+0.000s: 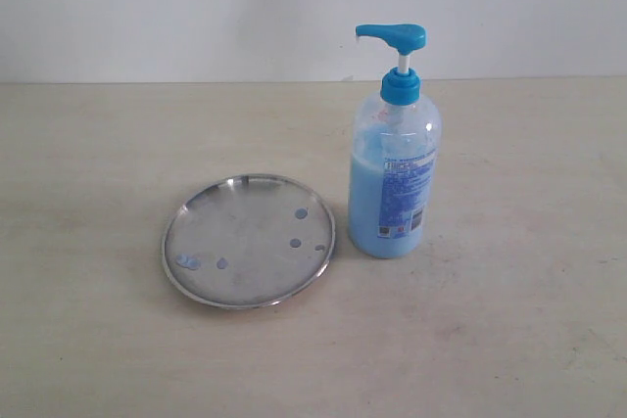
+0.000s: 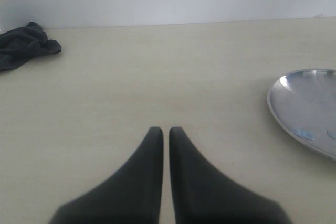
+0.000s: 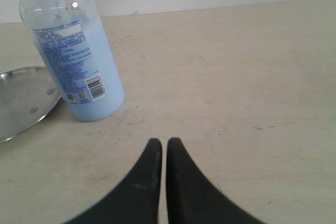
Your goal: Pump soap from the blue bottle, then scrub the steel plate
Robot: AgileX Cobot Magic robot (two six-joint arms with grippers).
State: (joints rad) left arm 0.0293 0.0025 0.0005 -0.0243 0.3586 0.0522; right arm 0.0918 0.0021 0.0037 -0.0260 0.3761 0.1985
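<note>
The blue bottle (image 1: 394,168) stands upright on the table, its blue pump head (image 1: 394,38) raised, light blue soap (image 1: 370,203) filling its lower part. Just left of it lies the round steel plate (image 1: 248,240), dotted with small blue soap drops (image 1: 295,242). Neither gripper shows in the exterior view. My left gripper (image 2: 166,130) is shut and holds nothing, over bare table with the plate's edge (image 2: 294,108) off to one side. My right gripper (image 3: 164,142) is also shut and holds nothing, a short way from the bottle (image 3: 79,61) and plate (image 3: 23,100).
A crumpled dark grey cloth (image 2: 23,45) lies on the table near the wall in the left wrist view. A white wall (image 1: 196,7) runs along the table's far edge. The beige tabletop (image 1: 509,320) is bare to the right of the bottle.
</note>
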